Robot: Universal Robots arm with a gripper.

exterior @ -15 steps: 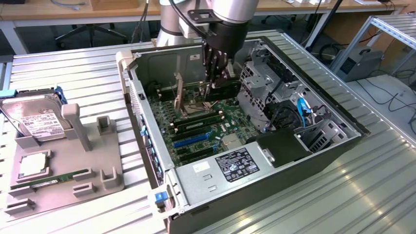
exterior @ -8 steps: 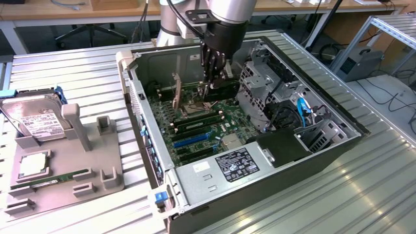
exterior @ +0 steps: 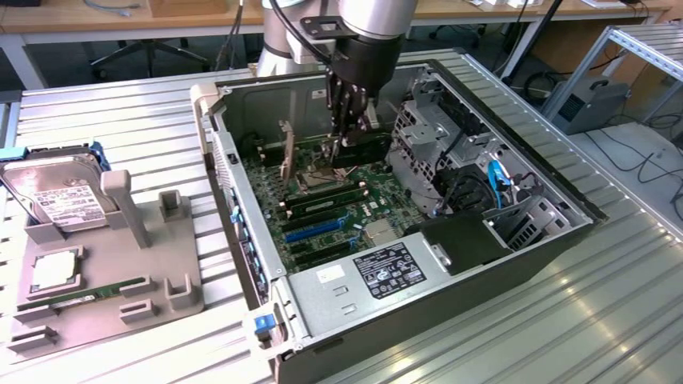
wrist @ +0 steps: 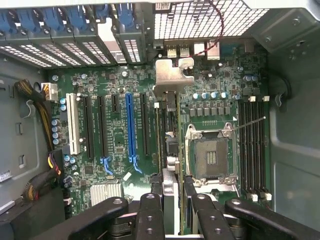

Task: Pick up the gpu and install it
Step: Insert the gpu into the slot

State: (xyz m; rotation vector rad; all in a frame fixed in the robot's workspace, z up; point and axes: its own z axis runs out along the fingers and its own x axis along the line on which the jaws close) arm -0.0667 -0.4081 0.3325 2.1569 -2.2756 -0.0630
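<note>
Metal table [exterior: 107, 120]; gripper [wrist: 175, 200] clasps gpu [wrist: 170, 127] edge-on, black, silver bracket [wrist: 173, 75].

I count one thin black gpu card [exterior: 365, 150], one open metal computer case [exterior: 248, 104], one silver hard drive [exterior: 59, 200] and one green memory stick [exterior: 101, 290].

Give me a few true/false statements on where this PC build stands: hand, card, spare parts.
1. The hand grips the graphics card inside the computer case. True.
2. The hard drive sits inside the case. False: it stands on the grey tray outside the case, at the exterior view's left.
3. A green memory stick lies on that tray. True.
4. The case is closed. False: its side is open, with the motherboard in view.
</note>
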